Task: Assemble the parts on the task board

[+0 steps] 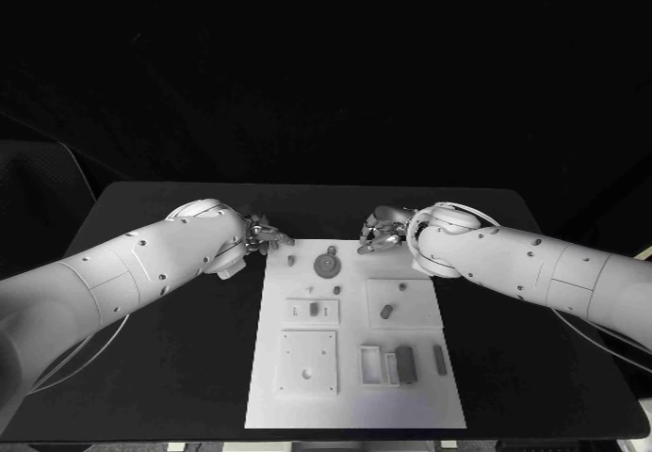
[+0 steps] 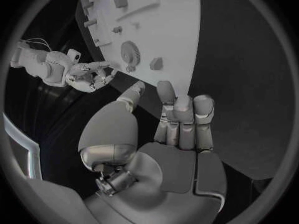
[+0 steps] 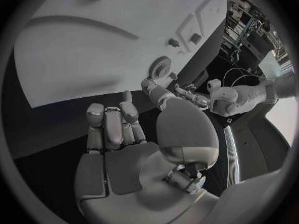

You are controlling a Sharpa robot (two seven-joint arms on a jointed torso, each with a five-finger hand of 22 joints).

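The flat rectangular task board [image 1: 356, 395] is plain white, on a matte black table [image 1: 163, 377]. The small parts on it read grey: a round toothed gear [image 1: 328, 263] near the silver-fingered hands is dark grey, and an upright rectangular block [image 1: 405, 364] likewise. Both smooth-shelled arms [image 1: 122, 273] are white.

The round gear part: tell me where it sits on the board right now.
In the head view the round gear part lies near the far end of the task board, between the left hand and the right hand, untouched by either.
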